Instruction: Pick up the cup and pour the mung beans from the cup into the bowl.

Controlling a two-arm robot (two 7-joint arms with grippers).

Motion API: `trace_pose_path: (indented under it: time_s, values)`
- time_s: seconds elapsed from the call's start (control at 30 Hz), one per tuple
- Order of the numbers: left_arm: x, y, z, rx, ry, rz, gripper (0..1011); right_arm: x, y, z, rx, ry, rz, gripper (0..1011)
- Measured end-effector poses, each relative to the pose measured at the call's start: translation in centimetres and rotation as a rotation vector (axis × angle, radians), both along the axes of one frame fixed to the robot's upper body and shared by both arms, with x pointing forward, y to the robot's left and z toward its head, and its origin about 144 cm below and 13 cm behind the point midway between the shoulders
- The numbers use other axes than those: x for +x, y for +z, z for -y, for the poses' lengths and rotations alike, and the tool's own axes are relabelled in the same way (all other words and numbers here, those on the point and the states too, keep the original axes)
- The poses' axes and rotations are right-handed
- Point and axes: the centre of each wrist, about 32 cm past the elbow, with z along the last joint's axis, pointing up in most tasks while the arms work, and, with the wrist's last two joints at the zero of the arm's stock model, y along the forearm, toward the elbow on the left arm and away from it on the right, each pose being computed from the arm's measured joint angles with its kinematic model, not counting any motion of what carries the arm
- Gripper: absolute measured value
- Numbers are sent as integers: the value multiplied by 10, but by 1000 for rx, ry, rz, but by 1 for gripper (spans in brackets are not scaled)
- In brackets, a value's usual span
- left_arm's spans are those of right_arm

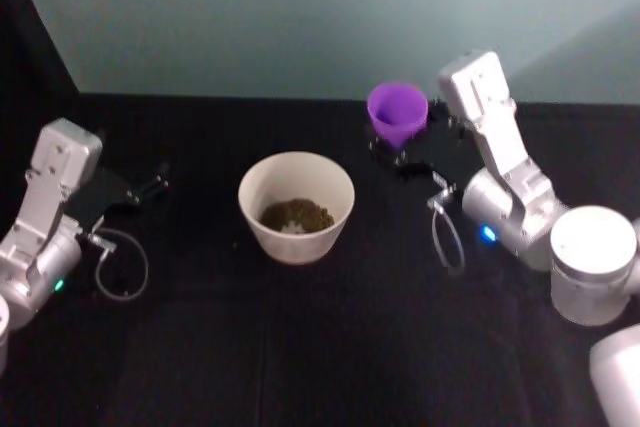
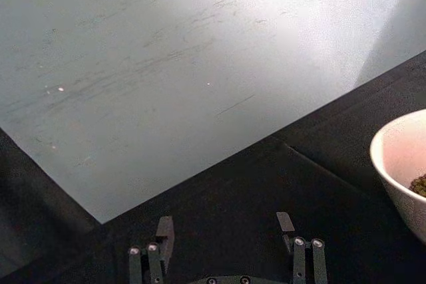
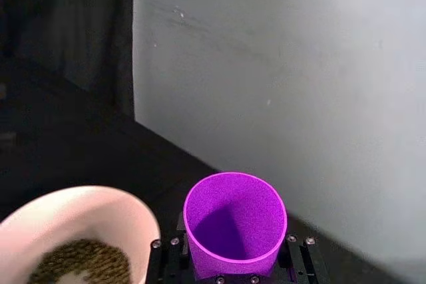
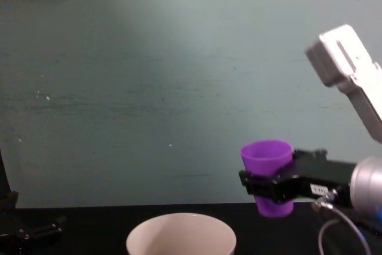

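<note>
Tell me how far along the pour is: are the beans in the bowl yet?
The pour looks done: mung beans lie in the bowl, and the cup looks empty in the right wrist view. In hand: the right pincer grips the cup upright, lifted above table level, beside and beyond the bowl. Left: probably only setting the cup down and letting go. The left pincer sits open, idle, left of the bowl.

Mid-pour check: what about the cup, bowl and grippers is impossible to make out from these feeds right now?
- The cup, chest view: seen from the side, its wall hides the inside; the right gripper covers its middle.
- The bowl, chest view: cut off by the bottom edge, contents hidden by its wall.
- Bowl, left wrist view: cut off at the right edge.
- Left gripper, left wrist view: base cut off by the bottom edge.
</note>
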Motion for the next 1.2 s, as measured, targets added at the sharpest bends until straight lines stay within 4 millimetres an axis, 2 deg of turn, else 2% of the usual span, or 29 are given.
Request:
trace_pose_path:
  time_s: [0.17, 0.83, 1.03, 1.2]
  values:
    - [0, 0, 0, 0, 0, 0, 1000, 0, -9, 4, 75, -6, -57, 718]
    - [0, 0, 0, 0, 0, 0, 1000, -1, -7, 7, 77, -5, -49, 718]
    - [0, 0, 0, 0, 0, 0, 1000, -1, -8, 15, 118, -1, -25, 718]
    - [0, 0, 0, 0, 0, 0, 1000, 1, -19, 27, 156, 46, -24, 718]
